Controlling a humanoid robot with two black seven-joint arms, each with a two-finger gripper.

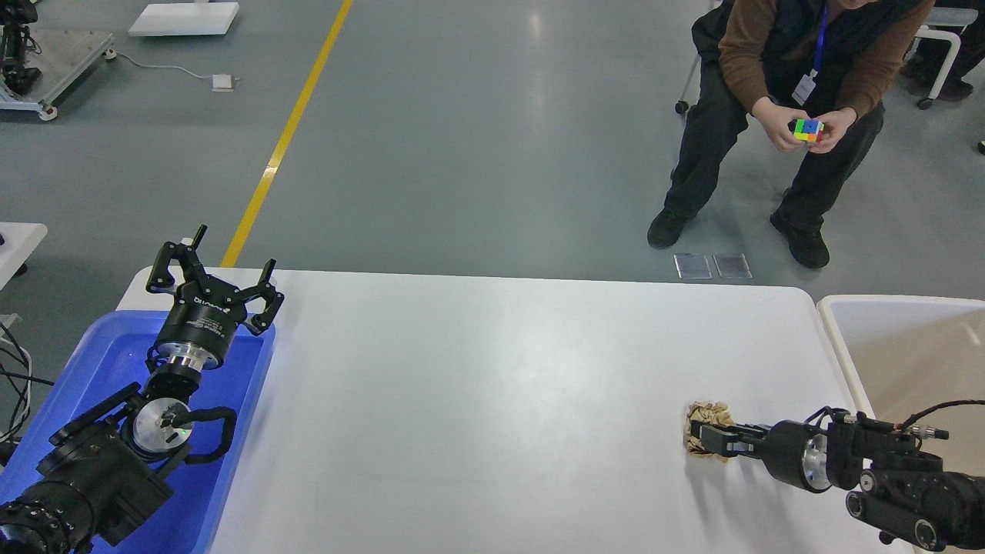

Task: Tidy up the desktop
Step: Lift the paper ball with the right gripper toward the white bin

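The white desktop [500, 385] fills the middle of the head view. A crumpled tan paper wad [702, 419] lies near its right front edge. My right gripper [708, 440] reaches in from the right, low over the desktop, with its fingers close together and pressed into the wad. My left gripper [219, 269] is open and empty, fingers spread, held above the far end of the blue tray [108, 354] at the desktop's left side.
An off-white deep-walled bin [900, 338] stands just past the desktop's right edge. A person [777, 61] sits beyond the far edge, handling a coloured cube [808, 130]. A yellow line [285, 138] runs across the grey floor behind.
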